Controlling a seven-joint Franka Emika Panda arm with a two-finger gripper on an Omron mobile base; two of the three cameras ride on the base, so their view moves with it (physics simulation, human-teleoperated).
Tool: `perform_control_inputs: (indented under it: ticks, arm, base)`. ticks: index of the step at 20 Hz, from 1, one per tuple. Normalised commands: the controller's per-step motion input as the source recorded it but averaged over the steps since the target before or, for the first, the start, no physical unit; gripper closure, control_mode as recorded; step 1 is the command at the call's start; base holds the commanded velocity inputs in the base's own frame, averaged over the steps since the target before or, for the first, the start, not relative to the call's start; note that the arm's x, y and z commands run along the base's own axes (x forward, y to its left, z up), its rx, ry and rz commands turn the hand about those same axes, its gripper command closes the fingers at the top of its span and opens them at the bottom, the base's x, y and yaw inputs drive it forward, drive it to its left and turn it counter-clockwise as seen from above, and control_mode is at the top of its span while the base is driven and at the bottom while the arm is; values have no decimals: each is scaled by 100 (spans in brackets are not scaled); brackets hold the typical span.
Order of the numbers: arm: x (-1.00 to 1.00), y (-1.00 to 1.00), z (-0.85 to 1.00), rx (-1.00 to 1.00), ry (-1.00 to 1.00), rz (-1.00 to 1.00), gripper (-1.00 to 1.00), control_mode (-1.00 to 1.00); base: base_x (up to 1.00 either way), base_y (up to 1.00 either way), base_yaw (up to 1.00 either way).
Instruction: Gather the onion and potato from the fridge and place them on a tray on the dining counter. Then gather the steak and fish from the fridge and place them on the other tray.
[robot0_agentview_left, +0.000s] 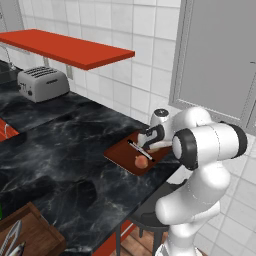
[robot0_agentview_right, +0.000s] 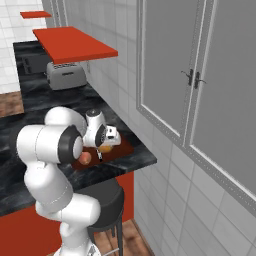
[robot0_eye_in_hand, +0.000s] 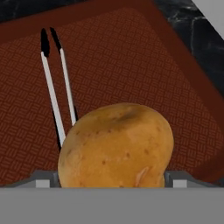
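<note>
On the black dining counter (robot0_agentview_left: 60, 150) lies a reddish-brown tray (robot0_agentview_left: 120, 152) (robot0_agentview_right: 125, 148) (robot0_eye_in_hand: 131, 57) near the counter's end. A pinkish onion (robot0_agentview_left: 142, 162) (robot0_agentview_right: 86, 158) rests on it beside thin black-and-white tongs (robot0_eye_in_hand: 54, 87). My gripper (robot0_agentview_left: 152, 144) (robot0_agentview_right: 106, 144) (robot0_eye_in_hand: 112, 179) hovers low over the tray, its jaws wide and closed against the sides of a tan potato (robot0_eye_in_hand: 116, 148) (robot0_agentview_right: 105, 148). Whether the potato touches the tray I cannot tell. The fridge, steak and fish are out of view.
A silver toaster (robot0_agentview_left: 42, 82) (robot0_agentview_right: 65, 76) sits at the counter's far end under a red shelf (robot0_agentview_left: 70, 47). The other, wooden tray with metal utensils (robot0_agentview_left: 25, 235) is at the near left. A dark stool (robot0_agentview_right: 107, 200) stands below the counter edge. Grey panelled doors (robot0_agentview_right: 200, 100) line the wall.
</note>
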Motion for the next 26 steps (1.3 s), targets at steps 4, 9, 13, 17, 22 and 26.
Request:
perform_control_inputs:
  ticks: [4,9,13,17,22,26]
  arm:
    - [5,0,-19,0,1,0,-100,-100]
    - [3,2,-3,0,-1,1,-100,-100]
    - [0,1,12,0,-9,4,-100,-100]
    - [0,2,14,0,-14,5,-100,-100]
    - [-20,0,64,0,-16,1,-100,-100]
    - [-38,0,100,0,-28,1,-100,-100]
  base:
    - [0,0,0]
    - [0,0,0]
    - [0,0,0]
    - [0,0,0]
    - [0,0,0]
    - [0,0,0]
